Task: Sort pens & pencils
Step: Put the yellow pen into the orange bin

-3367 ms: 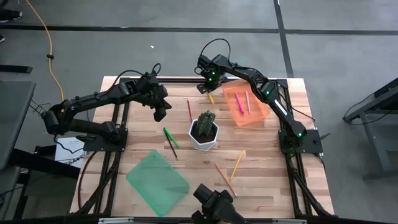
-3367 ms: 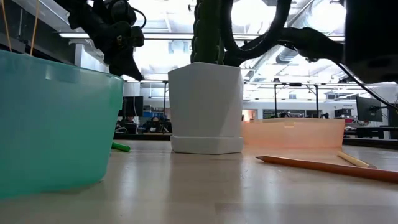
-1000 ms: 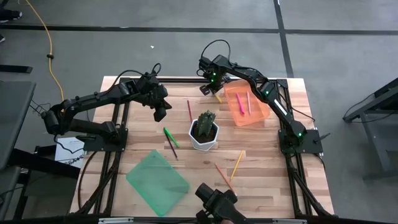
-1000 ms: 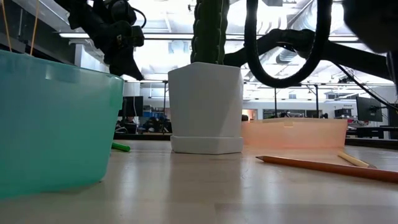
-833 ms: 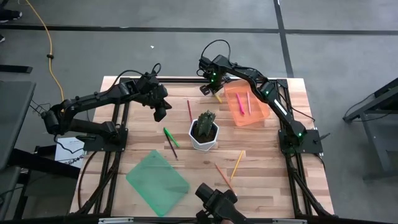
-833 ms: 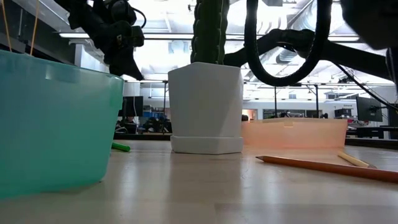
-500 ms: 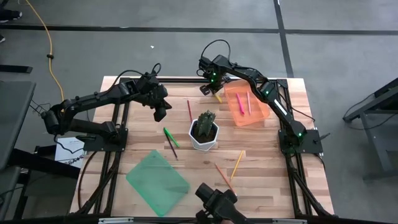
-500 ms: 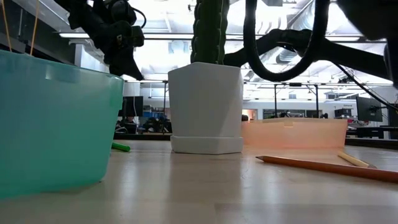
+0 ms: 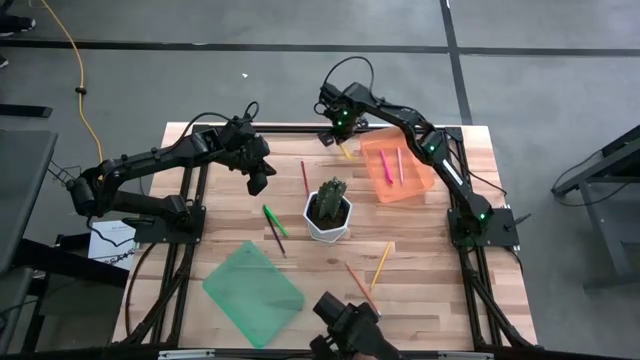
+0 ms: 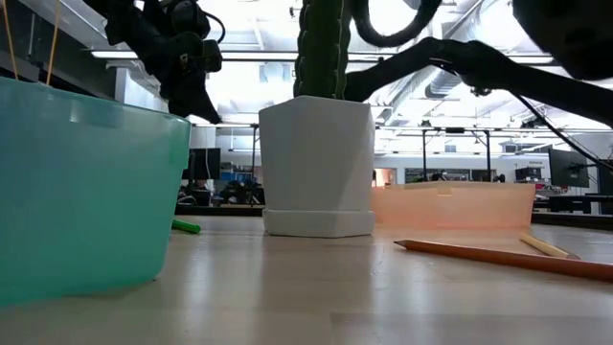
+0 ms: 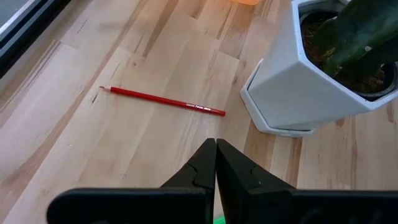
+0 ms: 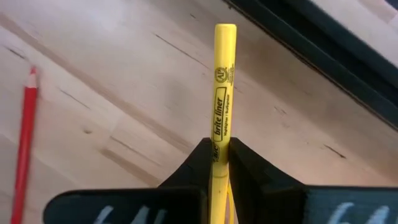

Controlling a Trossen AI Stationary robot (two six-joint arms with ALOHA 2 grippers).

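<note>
Since a second ago the right arm has risen a little: in the high view its cable loop stands higher and the right gripper [image 9: 341, 143] has carried the yellow highlighter [image 12: 220, 118] slightly up from the wood, at the far edge of the table [image 9: 420, 260], just beside the orange tray [image 9: 420, 186]. On the barrel, black print reads "brite liner", with a small round mark above it that I cannot read. The fingers [image 12: 249, 163] are pinching the lower part of the highlighter, so its lower end is hidden between them.

The left arm has not moved. It is stretched over the left half of the table, and the left gripper [image 11: 215, 163] has its fingertips pressed together with nothing between them. Beyond it lies the red pencil [image 11: 163, 101], which has small print on its side, too small to read. Near it stands the white hexagonal pot [image 11: 298, 93] with the cactus [image 9: 330, 196].

Two pens already lie in the orange tray, a pink pen [image 9: 385, 164] and a thin light-pink one that is hard to make out. The green pen [image 9: 274, 219] and the dark pencil [image 9: 274, 239] lie left of the pot. Two pencils [image 9: 381, 264] rest on the near side, and the green tray [image 9: 253, 291] stands at the near left.
</note>
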